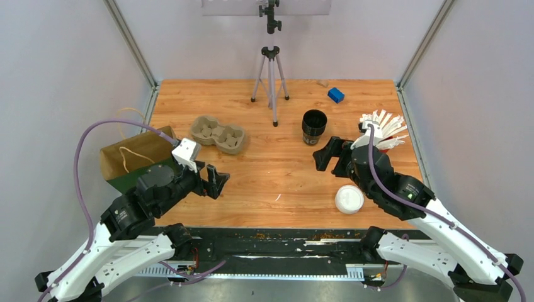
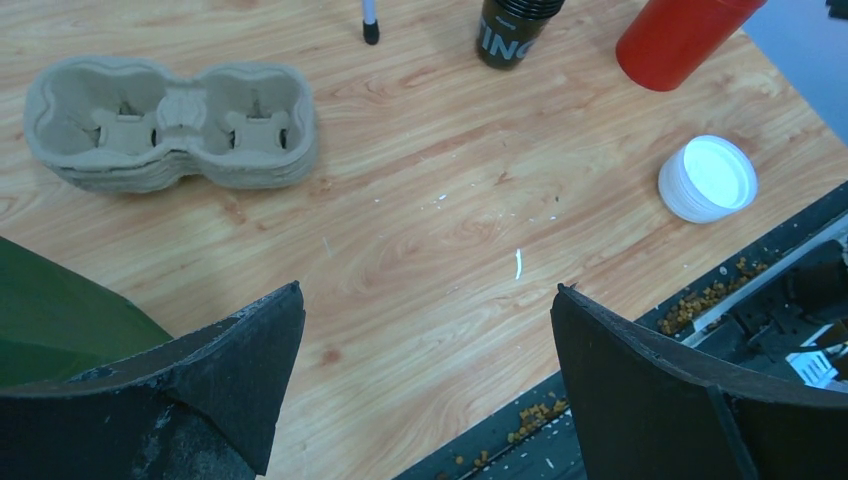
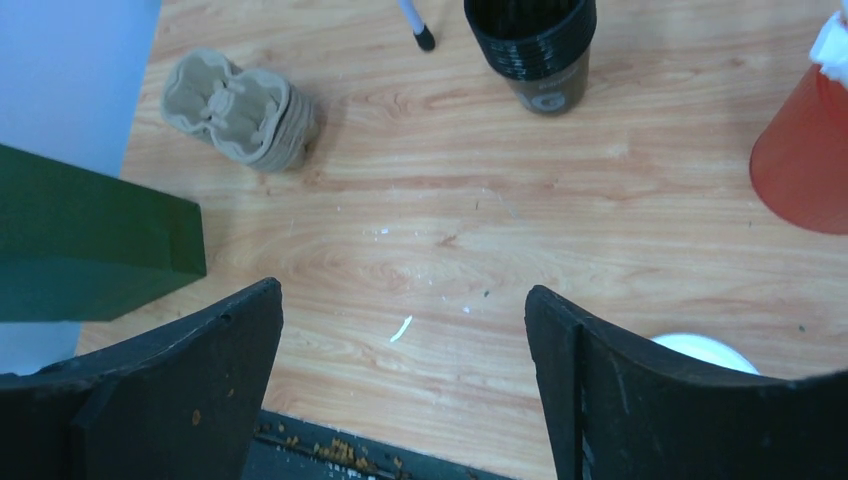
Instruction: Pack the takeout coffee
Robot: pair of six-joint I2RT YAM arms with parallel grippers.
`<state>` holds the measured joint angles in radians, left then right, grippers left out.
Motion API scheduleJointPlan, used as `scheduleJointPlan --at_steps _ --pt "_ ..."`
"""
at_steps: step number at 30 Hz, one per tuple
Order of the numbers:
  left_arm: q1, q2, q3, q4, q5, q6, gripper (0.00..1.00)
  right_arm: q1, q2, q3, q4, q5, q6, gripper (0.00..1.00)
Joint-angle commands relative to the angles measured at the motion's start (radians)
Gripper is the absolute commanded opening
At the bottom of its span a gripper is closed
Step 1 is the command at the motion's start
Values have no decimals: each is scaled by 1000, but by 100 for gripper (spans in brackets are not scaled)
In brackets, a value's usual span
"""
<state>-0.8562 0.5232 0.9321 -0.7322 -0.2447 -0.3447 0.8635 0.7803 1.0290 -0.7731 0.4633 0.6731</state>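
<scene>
No takeout coffee, meaning a lidded cup, shows in any view. My left gripper [image 1: 217, 182] [image 2: 430, 290] hovers open over bare wood near the table's front left, nothing between its fingers. My right gripper [image 1: 327, 154] [image 3: 400, 290] hangs open at the right, also with nothing in it. A stack of moulded pulp cup carriers [image 1: 218, 134] [image 2: 170, 125] [image 3: 240, 110] lies ahead of the left gripper. A brown paper bag [image 1: 135, 157] with a green side lies at the left edge, beside the left arm.
A black stack of lidless cups [image 1: 313, 127] [image 2: 515, 25] [image 3: 535, 45] stands mid-right. Loose white lids [image 1: 349, 199] [image 2: 708, 178] lie near the front edge by the right arm. A red cup [image 2: 680, 35] [image 3: 805, 165] holds white sticks. A tripod [image 1: 271, 75] and a blue block [image 1: 335, 95] stand at the back.
</scene>
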Motion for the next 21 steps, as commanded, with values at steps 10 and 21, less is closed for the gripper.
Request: scheduleJointPlan --at_steps 10,21 --pt "-3 -90 -191 216 2 99 100 -137 446 327 40 131 -363 67" --pt "-4 -26 -188 206 43 111 100 -463 698 402 179 -236 -453 42"
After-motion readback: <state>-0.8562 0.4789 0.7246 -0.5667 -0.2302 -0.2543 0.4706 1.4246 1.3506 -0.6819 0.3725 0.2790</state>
